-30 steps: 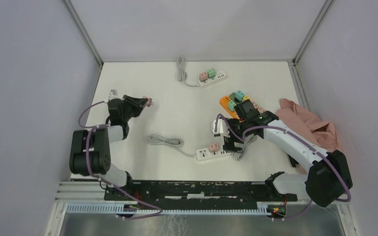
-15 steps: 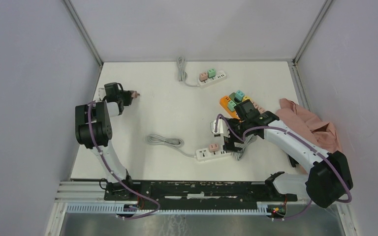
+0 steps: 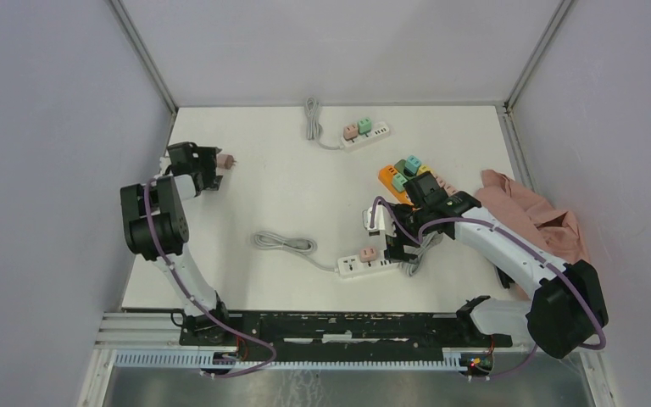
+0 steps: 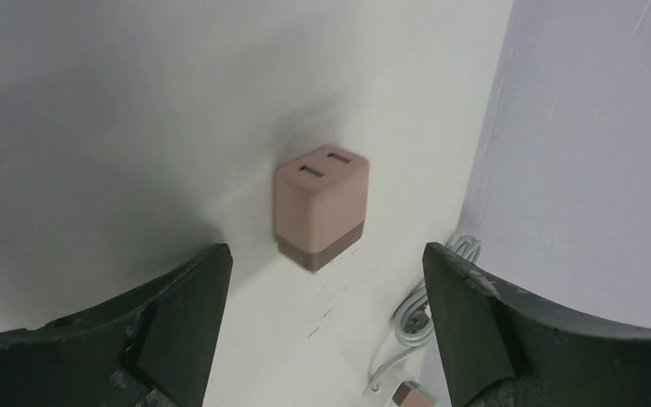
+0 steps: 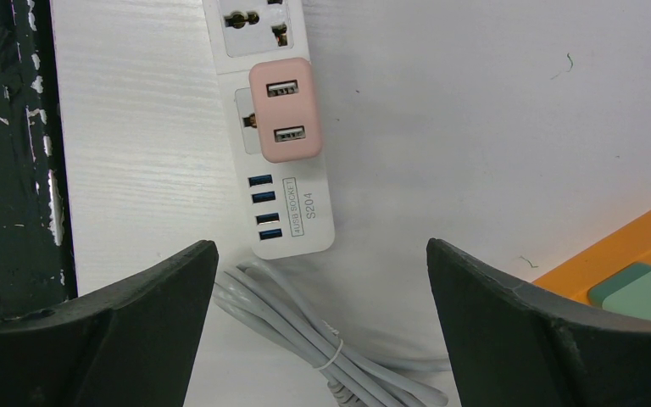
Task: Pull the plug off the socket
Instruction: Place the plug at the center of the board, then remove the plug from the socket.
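Note:
A white socket strip (image 3: 379, 266) lies at the table's front centre with a pink plug (image 3: 369, 253) seated in it. My right gripper (image 3: 387, 234) hovers open just right of that plug. In the right wrist view the plug (image 5: 283, 112) sits on the strip (image 5: 307, 219) ahead of the wide-apart fingers of the right gripper (image 5: 322, 250). At the far left, my left gripper (image 3: 210, 163) stands open. A loose pink plug (image 3: 228, 160) sits just beyond its tips. In the left wrist view this loose plug (image 4: 319, 206) is free of both fingers of the left gripper (image 4: 326, 284).
A second socket strip (image 3: 364, 136) with pink and green plugs lies at the back. An orange block (image 3: 387, 175) carrying green plugs and a pink cloth (image 3: 534, 216) sit on the right. A coiled grey cable (image 3: 284, 243) trails left of the front strip. The left wall is close.
My left arm swung toward the far-left wall with the loose pink plug, then its jaws opened and let the plug go. The right arm has not moved.

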### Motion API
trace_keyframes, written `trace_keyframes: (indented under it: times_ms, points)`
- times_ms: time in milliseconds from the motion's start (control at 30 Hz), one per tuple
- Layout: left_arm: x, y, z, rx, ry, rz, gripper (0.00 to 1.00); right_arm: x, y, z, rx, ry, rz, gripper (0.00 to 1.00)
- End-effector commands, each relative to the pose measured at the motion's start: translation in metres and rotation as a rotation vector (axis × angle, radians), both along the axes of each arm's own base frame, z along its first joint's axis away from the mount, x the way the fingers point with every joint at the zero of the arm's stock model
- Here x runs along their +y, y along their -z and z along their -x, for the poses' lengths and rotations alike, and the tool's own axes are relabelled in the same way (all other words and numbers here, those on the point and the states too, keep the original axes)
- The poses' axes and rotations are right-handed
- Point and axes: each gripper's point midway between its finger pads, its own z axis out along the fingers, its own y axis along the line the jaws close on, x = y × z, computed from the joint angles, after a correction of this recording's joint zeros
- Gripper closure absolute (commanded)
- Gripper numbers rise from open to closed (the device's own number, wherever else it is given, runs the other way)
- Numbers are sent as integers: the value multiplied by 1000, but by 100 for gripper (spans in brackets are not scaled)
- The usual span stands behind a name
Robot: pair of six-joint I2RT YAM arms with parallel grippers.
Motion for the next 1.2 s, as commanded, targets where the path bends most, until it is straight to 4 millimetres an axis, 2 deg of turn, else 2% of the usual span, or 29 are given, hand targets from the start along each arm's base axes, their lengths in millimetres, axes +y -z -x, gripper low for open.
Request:
trace_keyframes:
  times_ms: [0, 133, 333, 500, 600, 800, 933, 1167]
  points:
    - [-1, -15, 35, 51, 5, -52, 10, 4, -9, -5, -25, -4, -26, 0]
    - [-12, -28, 66, 33, 18, -69, 10, 4, -9, -4, -22, -8, -26, 0]
    - [-33, -32, 112, 32, 52, -67, 10, 5, -9, -4, -24, -12, -30, 0]
    - [-54, -34, 141, 70, 124, -112, 11, 4, -7, -3, -21, -15, -26, 0]
    - [-66, -42, 154, 57, 171, -178, 11, 4, -7, -3, -24, -18, -24, 0]
    - [-106, -65, 177, -54, 302, -264, 12, 4, -5, -3, -22, -18, -24, 0]
    - [-139, -83, 189, -187, 434, -332, 12, 4, -5, -2, -23, -22, -27, 0]
    - [-204, -118, 215, -580, 751, -340, 12, 4, -3, -1, -20, -27, -27, 0]
